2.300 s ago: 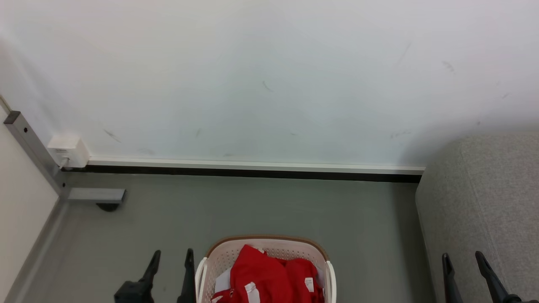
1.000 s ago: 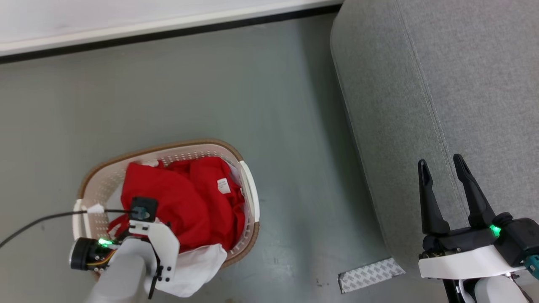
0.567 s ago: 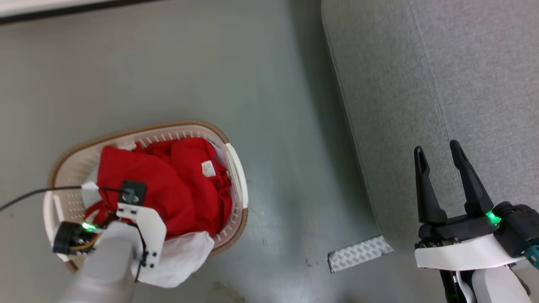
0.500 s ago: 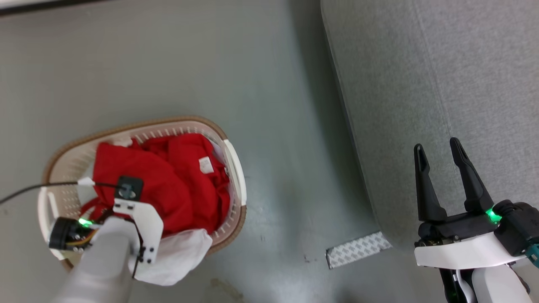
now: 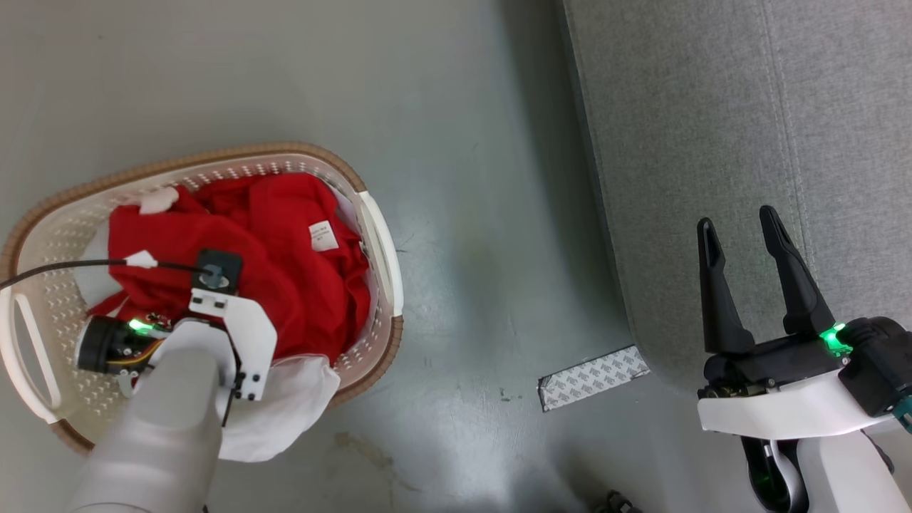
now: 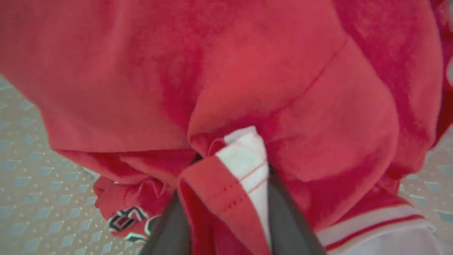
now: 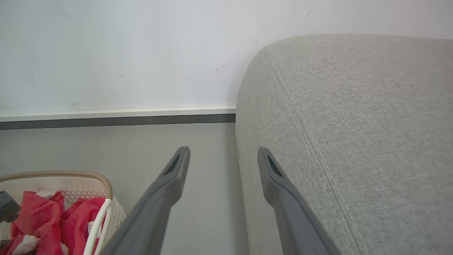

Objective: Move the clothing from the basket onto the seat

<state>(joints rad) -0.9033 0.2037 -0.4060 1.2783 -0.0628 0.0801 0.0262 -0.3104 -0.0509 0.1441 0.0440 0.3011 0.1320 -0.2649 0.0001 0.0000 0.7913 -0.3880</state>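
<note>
While the red fabric clothing (image 5: 285,278) lies heaped in the cream perforated plastic basket (image 5: 214,154) on the grey floor (image 5: 463,142), the left gripper (image 6: 230,166) is down in it, its dark fingers spread either side of a red-striped white cuff fold. A white tag (image 5: 323,236) carries print too small to read. Black-and-white lettering (image 6: 124,220) is crumpled and illegible. The right gripper (image 5: 737,217) hangs, fingers apart, over the light grey woven sofa (image 5: 712,107).
</note>
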